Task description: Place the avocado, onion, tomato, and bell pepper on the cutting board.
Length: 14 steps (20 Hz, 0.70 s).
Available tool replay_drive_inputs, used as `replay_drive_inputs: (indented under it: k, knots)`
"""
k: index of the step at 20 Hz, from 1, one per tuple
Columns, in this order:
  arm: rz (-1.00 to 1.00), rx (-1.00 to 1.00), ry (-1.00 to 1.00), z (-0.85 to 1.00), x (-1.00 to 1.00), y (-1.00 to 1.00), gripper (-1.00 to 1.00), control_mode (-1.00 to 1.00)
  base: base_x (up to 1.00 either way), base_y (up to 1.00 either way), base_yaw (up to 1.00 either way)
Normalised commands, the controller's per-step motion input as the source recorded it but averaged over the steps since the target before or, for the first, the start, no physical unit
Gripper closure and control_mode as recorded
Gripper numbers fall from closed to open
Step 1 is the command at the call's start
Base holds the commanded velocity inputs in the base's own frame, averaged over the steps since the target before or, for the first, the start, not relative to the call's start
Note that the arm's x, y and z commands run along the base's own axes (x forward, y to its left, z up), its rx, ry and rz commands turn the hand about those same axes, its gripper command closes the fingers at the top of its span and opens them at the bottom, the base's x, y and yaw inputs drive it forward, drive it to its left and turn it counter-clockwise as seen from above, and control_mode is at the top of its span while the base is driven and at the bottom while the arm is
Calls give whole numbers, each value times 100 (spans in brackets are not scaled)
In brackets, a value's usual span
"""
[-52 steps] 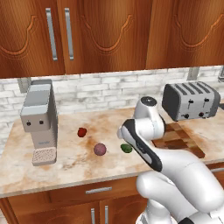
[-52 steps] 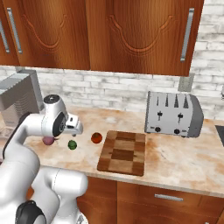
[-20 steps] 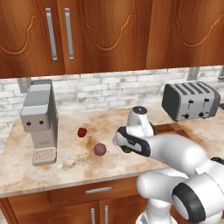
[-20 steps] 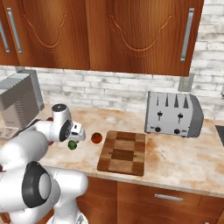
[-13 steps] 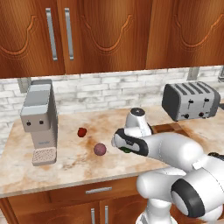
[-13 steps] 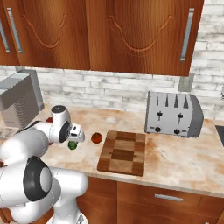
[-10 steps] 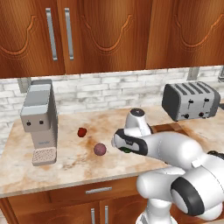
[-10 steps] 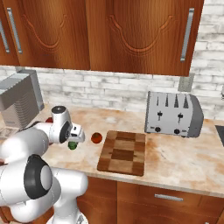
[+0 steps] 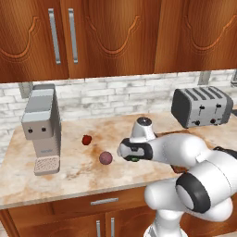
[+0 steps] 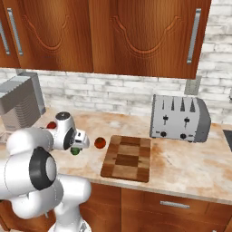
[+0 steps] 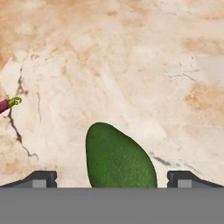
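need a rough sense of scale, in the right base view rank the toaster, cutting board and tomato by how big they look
1. toaster and cutting board: too close to call; the board lies flat and foreshortened, nearer the camera.
2. tomato: clearly smallest, resting on the counter just left of the board.

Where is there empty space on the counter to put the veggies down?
The cutting board is bare all over. The counter between board and toaster is free too. It is crowded on the coffee machine side: bell pepper, onion, tomato, and the avocado sitting between the open gripper tips.
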Motion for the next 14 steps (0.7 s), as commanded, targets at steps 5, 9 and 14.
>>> replay_drive_inputs:
  k: [5, 9, 14]
  knots:
    - [0, 0, 0, -26, 15, 0, -100, -100, 0, 0, 0]
    - [0, 0, 0, -28, 13, 0, -100, -100, 0, 0, 0]
    - [0, 0, 0, -16, 3, -1, 100, -100, 0, 0, 0]
